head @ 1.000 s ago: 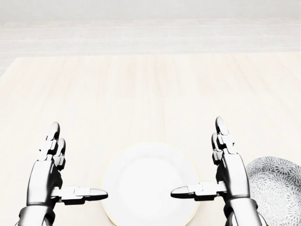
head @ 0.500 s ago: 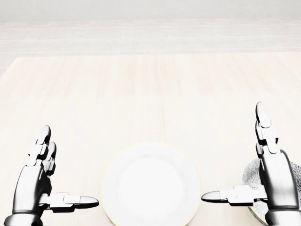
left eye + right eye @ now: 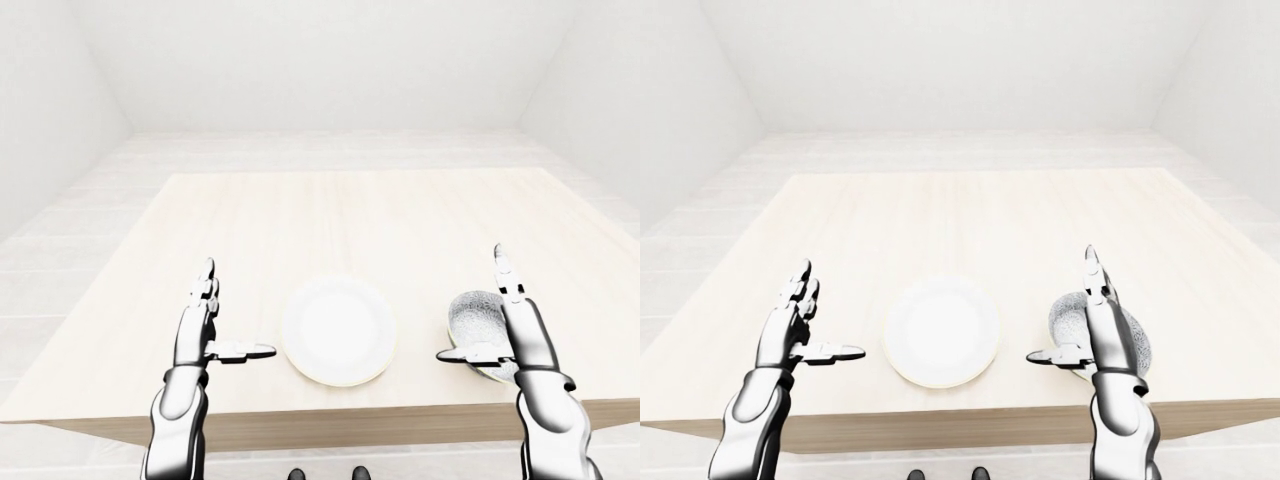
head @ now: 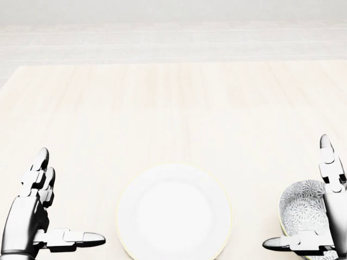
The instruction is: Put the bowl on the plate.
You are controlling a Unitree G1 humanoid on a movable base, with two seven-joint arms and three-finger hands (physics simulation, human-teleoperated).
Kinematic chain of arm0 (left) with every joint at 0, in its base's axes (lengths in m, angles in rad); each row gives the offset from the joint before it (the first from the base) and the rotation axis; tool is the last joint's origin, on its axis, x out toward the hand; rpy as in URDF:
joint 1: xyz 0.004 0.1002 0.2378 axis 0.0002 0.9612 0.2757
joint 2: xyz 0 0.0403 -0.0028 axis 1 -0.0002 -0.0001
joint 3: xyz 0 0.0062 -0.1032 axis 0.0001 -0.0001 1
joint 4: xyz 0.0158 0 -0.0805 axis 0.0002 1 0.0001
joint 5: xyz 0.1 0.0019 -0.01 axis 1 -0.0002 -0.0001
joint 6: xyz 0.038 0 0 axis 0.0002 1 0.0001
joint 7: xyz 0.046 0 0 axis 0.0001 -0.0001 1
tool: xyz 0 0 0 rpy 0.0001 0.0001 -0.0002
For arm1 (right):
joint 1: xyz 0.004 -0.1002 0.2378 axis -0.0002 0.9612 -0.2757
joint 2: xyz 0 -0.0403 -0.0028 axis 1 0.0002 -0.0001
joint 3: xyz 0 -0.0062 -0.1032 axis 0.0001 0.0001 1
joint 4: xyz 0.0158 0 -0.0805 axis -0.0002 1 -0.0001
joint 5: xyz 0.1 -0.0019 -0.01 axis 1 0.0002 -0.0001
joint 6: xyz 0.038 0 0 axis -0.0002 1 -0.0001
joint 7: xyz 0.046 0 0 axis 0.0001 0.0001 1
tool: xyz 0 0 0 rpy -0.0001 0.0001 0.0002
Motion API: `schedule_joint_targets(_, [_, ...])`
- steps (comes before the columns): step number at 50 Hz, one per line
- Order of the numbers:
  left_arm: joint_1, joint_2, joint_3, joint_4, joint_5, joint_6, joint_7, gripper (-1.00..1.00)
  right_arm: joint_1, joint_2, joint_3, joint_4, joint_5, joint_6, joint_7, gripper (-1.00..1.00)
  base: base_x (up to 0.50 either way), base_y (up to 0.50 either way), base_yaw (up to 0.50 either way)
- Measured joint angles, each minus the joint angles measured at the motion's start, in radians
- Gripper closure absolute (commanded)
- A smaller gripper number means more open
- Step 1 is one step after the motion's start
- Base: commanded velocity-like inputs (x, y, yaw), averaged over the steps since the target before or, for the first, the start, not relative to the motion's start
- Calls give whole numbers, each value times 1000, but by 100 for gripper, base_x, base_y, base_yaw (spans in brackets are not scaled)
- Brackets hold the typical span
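A plain white plate (image 4: 173,214) lies on the light wooden table (image 4: 173,103), low in the middle of the head view. To its right sits a grey bowl (image 4: 303,208) with a white flower pattern inside, upright and apart from the plate. My right hand (image 4: 295,192) hovers open at the bowl. Its straight fingers (image 4: 327,162) stand over the bowl's right side, and the thumb crosses the lower left rim. My left hand (image 4: 72,195) is open too, left of the plate, with nothing in it.
The table's near edge (image 3: 330,412) runs just below the plate and bowl in the left-eye view. Pale floor (image 3: 330,145) and white walls lie beyond the table's top edge.
Both hands have spread outward: the left one slid left and down, the right one moved right from beside the plate to the bowl. Plate, bowl and camera have stayed put.
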Motion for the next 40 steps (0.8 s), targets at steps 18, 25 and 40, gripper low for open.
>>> schedule_joint_targets(18, [13, -7, 13, 9, 9, -18, -8, -100, 28, 26, -48, 22, -110, 0, 18, -100, 0, 0, 0])
schedule_joint_targets(25, [14, -7, 15, 17, 10, -27, -8, -100, 34, 34, -56, 29, -139, 0, 22, -100, 0, 0, 0])
schedule_joint_targets(40, [17, -7, 18, 36, 12, -49, -6, -100, 45, 35, -52, 63, -223, 0, 18, -100, 0, 0, 0])
